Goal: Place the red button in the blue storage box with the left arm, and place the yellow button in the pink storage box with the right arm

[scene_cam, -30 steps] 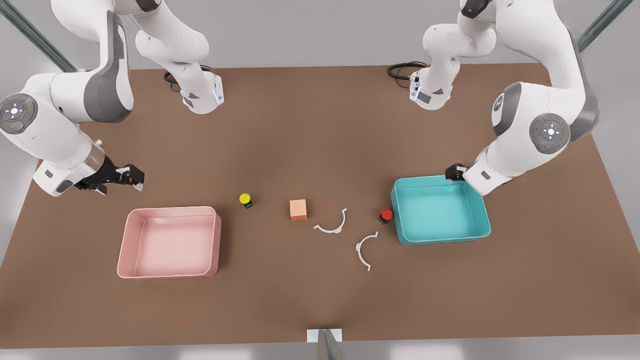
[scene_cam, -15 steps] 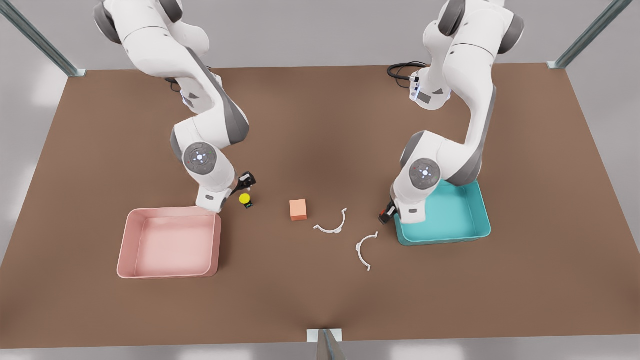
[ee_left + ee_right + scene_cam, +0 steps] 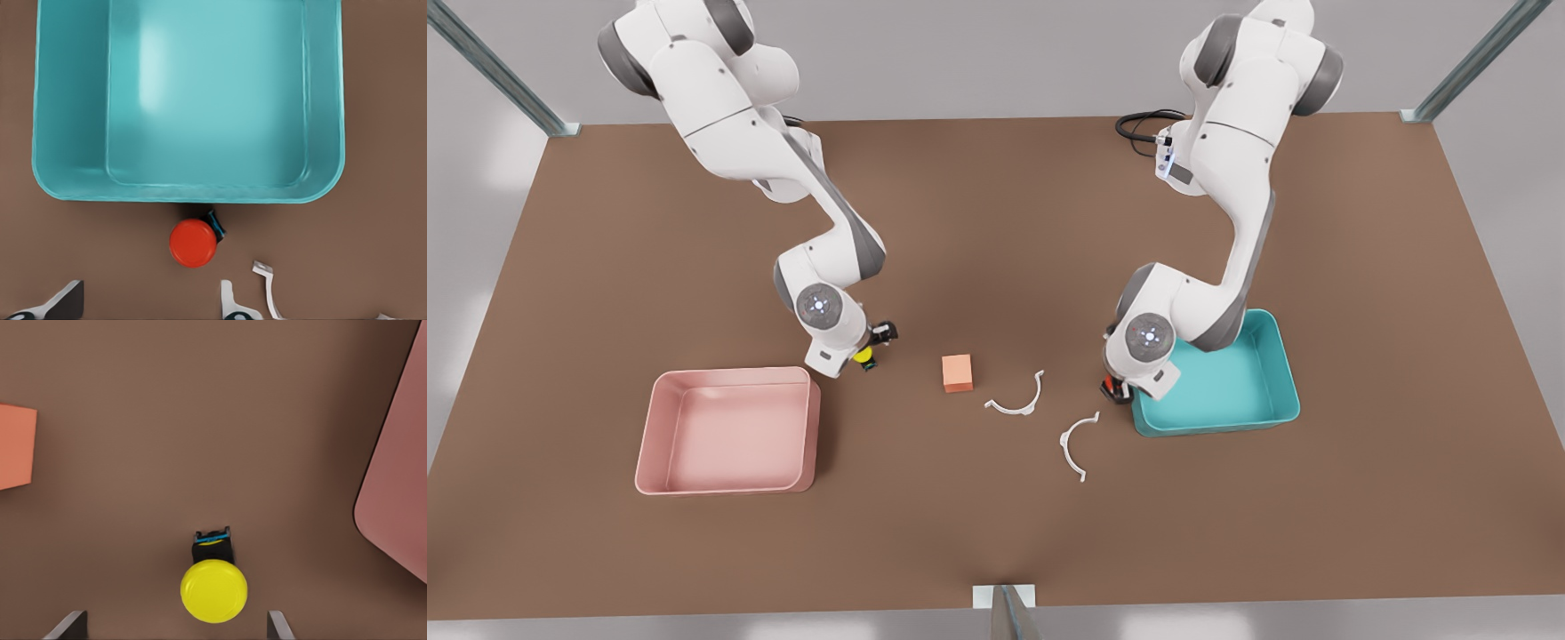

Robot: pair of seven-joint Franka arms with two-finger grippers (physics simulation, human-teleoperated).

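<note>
The red button [image 3: 193, 243] stands on the table just outside the blue storage box [image 3: 200, 192], close to its wall. My left gripper [image 3: 150, 308] hangs open above the button, fingertips wide apart on either side. In the front view this arm is at the right, and its wrist covers most of the red button [image 3: 1110, 385] beside the blue storage box [image 3: 1227, 420]. The yellow button [image 3: 213, 590] sits between the open fingers of my right gripper [image 3: 173, 628], with the pink storage box [image 3: 400, 513] off to one side. At the front view's left, the yellow button [image 3: 863, 357] peeks from under that wrist, near the pink storage box [image 3: 729, 487].
An orange-pink cube [image 3: 957, 372] sits mid-table between the two buttons. Two white curved pieces [image 3: 1016, 404] [image 3: 1074, 444] lie near the red button. Black cables [image 3: 1138, 124] lie at the table's back edge.
Both arms swung in from the table's outer sides. The left gripper now hangs over the red button and the right over the yellow one, each lower than half a second ago.
</note>
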